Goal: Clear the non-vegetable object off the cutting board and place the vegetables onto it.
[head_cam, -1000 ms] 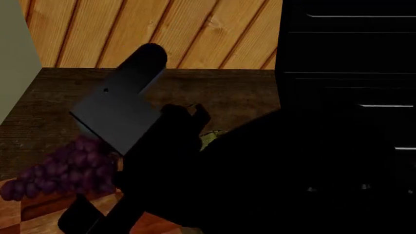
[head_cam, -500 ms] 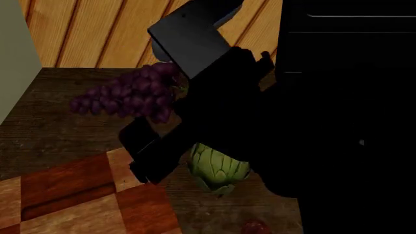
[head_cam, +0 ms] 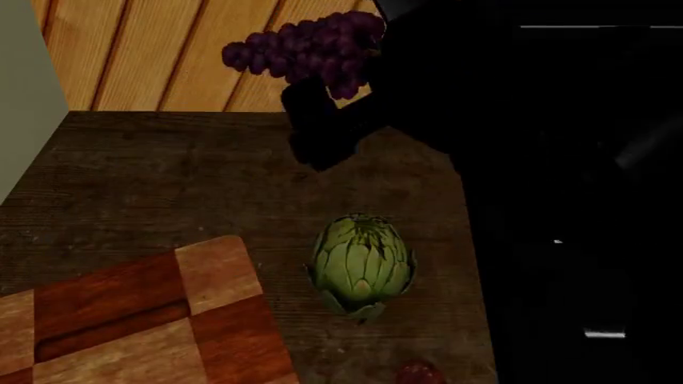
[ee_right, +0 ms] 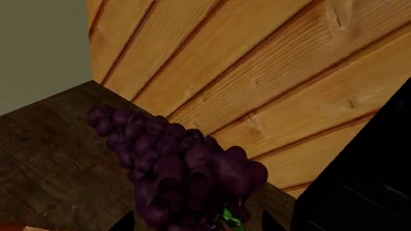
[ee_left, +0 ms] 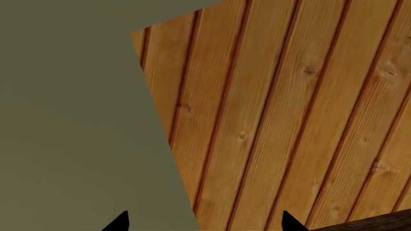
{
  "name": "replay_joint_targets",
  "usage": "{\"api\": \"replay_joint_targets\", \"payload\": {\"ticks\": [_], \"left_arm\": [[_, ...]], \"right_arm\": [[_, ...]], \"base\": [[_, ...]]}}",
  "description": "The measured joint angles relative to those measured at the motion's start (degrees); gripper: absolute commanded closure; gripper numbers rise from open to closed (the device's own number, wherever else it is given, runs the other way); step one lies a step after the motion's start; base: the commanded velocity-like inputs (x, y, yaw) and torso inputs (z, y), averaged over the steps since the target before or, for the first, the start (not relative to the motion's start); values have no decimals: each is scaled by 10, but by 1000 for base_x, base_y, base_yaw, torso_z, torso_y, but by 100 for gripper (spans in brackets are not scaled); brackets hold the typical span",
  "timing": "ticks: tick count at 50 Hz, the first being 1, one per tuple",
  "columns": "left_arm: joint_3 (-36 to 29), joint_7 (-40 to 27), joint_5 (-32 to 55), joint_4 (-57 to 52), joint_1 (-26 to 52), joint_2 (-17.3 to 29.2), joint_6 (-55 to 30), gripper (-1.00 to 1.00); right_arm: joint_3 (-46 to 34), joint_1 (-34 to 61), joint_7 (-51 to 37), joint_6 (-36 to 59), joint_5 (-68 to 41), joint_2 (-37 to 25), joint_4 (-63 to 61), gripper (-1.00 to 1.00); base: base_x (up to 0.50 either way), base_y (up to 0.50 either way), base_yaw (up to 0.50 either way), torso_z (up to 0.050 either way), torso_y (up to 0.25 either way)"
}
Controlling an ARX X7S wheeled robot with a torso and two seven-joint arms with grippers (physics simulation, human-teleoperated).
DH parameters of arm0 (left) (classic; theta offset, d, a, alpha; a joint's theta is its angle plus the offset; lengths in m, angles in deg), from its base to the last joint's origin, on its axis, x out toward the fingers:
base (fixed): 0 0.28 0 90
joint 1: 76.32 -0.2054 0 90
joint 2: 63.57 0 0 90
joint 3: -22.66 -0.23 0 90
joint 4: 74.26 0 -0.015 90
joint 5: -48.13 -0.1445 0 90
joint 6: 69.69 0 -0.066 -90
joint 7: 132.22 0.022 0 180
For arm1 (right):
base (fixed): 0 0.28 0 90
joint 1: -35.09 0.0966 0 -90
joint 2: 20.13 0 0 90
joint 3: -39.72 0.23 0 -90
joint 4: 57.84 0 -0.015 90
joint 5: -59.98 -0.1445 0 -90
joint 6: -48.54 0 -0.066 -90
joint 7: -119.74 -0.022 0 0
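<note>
- No brand, label or writing readable in any view.
- Right tool [ee_right: 196, 224] clenched on the grape bunch [head_cam: 307, 46], held in the air well above the dark wooden desk [head_cam: 160, 176], in front of the plank wall [head_cam: 160, 56].
- Bunch long axis roughly level in the head view, narrow end pointing away from the right tool toward the grey wall [head_cam: 21, 80]; stem end at the tool.
- Right wrist view only: thin green stem [ee_right: 228, 216] between the two dark fingertips [ee_right: 123, 222], grapes [ee_right: 173, 168] stretching outward from the tool.
- Left tool [ee_left: 204, 222]: only two dark tips at the picture edge, spread apart, nothing between them; facing plank wall [ee_left: 289, 120] and grey wall [ee_left: 70, 106]; not made out in the head view.
- Head view only: artichoke [head_cam: 361, 264] upright on the desk, below and nearer than the right tool, just beside the cutting board [head_cam: 128, 320], not touching it.
- Reddish root [head_cam: 418, 374] at the near edge, beyond the artichoke from the right tool, mostly cut off.
- Dark cabinet [head_cam: 577, 160] behind the right arm.
</note>
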Motion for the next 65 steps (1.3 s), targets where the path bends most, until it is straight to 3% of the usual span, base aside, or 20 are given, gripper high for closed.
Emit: {"api": "replay_joint_targets", "payload": {"ticks": [33, 62, 63, 65], "left_arm": [[-10, -12, 10, 1, 16, 2, -6, -100], [-2, -22, 23, -9, 15, 13, -14, -100], [-2, -22, 23, -9, 16, 13, -14, -100], [-2, -23, 24, -9, 17, 14, -14, -100]], "right_arm": [[-32, -15, 89, -119, 96, 28, 245, 100], [-64, -47, 122, -137, 117, 73, 313, 100], [-65, -47, 122, -136, 117, 74, 313, -100], [-66, -47, 125, -136, 121, 75, 314, -100]], "base": [[0, 0, 0, 0, 0], [0, 0, 0, 0, 0], [0, 0, 0, 0, 0], [0, 0, 0, 0, 5]]}}
